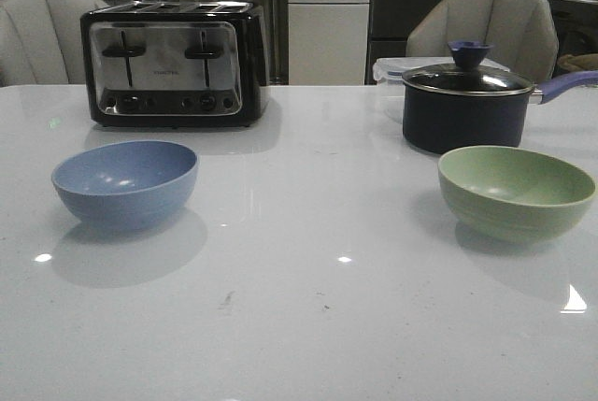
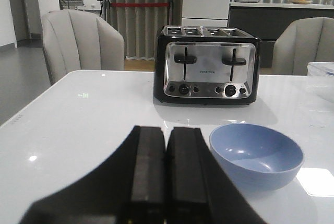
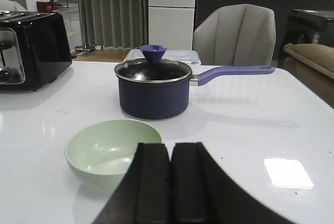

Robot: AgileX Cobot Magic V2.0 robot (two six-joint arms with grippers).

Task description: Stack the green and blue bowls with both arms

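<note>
Bowls sit well apart on the worktop (image 1: 308,326): blue bowl (image 1: 125,183) left, green bowl (image 1: 517,192) right. Left claw (image 2: 167,174) and right claw (image 3: 171,182) are pressed together, empty.

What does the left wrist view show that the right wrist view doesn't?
Only the left wrist view shows the blue bowl, the toaster's full front and the left gripper, jaws closed on nothing. Only the right wrist view shows the green bowl, the lidded saucepan behind it, and the right gripper, also closed and empty. Both show the white table and part of the toaster.
</note>
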